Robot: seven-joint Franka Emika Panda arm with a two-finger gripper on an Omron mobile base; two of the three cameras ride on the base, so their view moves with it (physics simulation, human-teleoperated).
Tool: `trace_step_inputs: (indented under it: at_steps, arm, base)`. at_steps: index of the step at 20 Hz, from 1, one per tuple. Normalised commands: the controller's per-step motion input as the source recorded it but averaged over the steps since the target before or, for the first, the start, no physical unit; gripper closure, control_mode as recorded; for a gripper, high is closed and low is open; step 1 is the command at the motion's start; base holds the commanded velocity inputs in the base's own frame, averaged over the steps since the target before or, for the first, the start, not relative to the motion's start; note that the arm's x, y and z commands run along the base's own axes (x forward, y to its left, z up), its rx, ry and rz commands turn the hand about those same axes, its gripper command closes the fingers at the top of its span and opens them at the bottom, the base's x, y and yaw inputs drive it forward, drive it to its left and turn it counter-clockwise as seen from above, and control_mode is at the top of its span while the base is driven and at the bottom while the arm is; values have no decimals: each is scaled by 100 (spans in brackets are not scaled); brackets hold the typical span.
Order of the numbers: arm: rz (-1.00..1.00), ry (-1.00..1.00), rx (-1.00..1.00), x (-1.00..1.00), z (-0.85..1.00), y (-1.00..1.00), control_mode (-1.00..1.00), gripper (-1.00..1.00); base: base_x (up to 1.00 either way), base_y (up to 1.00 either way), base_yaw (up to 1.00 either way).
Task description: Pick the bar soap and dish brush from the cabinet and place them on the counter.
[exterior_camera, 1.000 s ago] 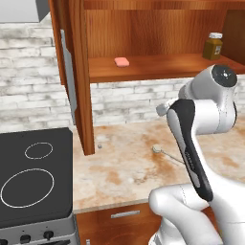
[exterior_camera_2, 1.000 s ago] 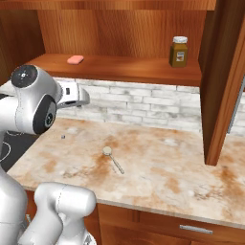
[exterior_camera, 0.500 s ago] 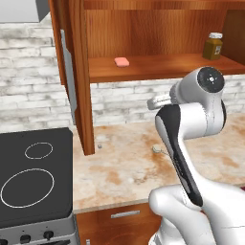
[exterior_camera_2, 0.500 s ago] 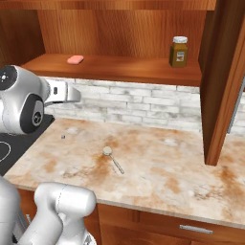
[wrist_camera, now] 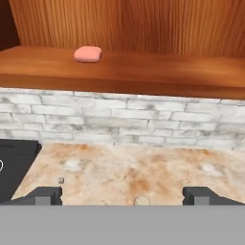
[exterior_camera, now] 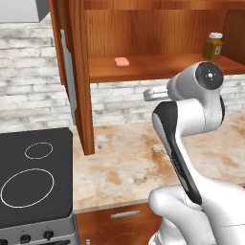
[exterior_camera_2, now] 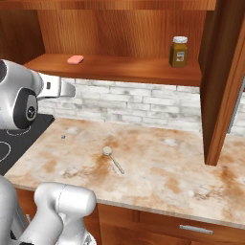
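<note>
The hand (wrist_camera: 122, 196) hangs spread wide and empty in front of the open cabinet (exterior_camera: 143, 38), its two dark fingertips (wrist_camera: 43, 195) far apart at the bottom of the hand view, with nothing between them. The relation that matters for the coming move is that the bar soap (wrist_camera: 88, 54) lies above the hand and ahead of it, off to the left of its centre line, on the wooden shelf (wrist_camera: 143, 72), while the hand sits lower, level with the brick wall (wrist_camera: 119, 119) under that shelf. So, by my reading, the hand has to rise and go forward and leftward before it can close. The soap lies flat, its long axis running roughly across the hand's line of sight, along the shelf front, so the fingertips would probably straddle its short side. It is well apart from the hand. A small round-headed utensil (exterior_camera_2: 113, 157), perhaps the dish brush, lies on the worktop (exterior_camera_2: 158, 167) below the hand, not in the cabinet. An amber jar (exterior_camera_2: 179, 51) stands far along the shelf to the right.
</note>
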Motion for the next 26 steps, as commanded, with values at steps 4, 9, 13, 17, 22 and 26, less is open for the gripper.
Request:
trace_step_inputs:
  at_steps: [4, 9, 13, 17, 22, 26]
  arm:
    - [-1, -7, 1, -1, 30, 8, -100, -100]
    - [1, -5, 3, 2, 23, 18, -100, -100]
    - [7, 1, 3, 18, 22, 29, -100, -100]
    - [5, 0, 2, 24, 23, 24, -100, -100]
    - [0, 2, 0, 30, 17, 22, -100, -100]
    - [0, 5, 0, 38, 3, 14, -100, -100]
  base:
    - [0, 0, 0]
    - [0, 0, 0]
    - [0, 0, 0]
    - [0, 0, 0]
    - [0, 0, 0]
    - [0, 0, 0]
